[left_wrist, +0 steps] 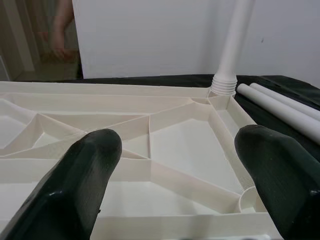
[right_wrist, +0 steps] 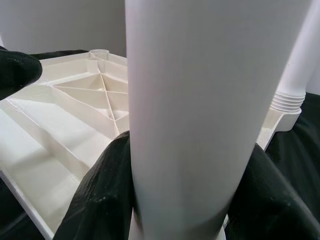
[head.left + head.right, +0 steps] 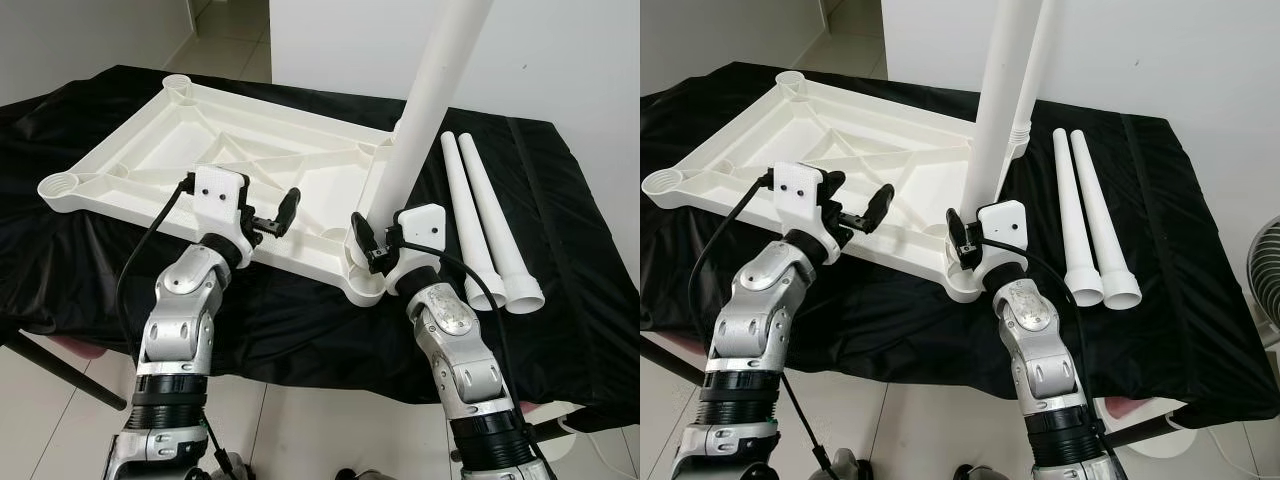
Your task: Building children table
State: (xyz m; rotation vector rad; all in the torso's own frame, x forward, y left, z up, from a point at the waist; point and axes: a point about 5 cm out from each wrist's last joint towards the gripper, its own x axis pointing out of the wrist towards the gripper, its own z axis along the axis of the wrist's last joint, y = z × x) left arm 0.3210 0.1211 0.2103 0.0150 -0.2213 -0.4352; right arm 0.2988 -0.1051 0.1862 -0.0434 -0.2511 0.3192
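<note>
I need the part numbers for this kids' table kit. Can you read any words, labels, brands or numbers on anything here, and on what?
None can be read: the upturned white tabletop, the upright leg held by the right gripper, the two loose legs, the black cloth and the left gripper show no lettering.

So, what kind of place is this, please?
Probably a room in a home: pale tiled floor, plain white wall, and a fan at the side. The black-draped table serves as a workbench.
</note>
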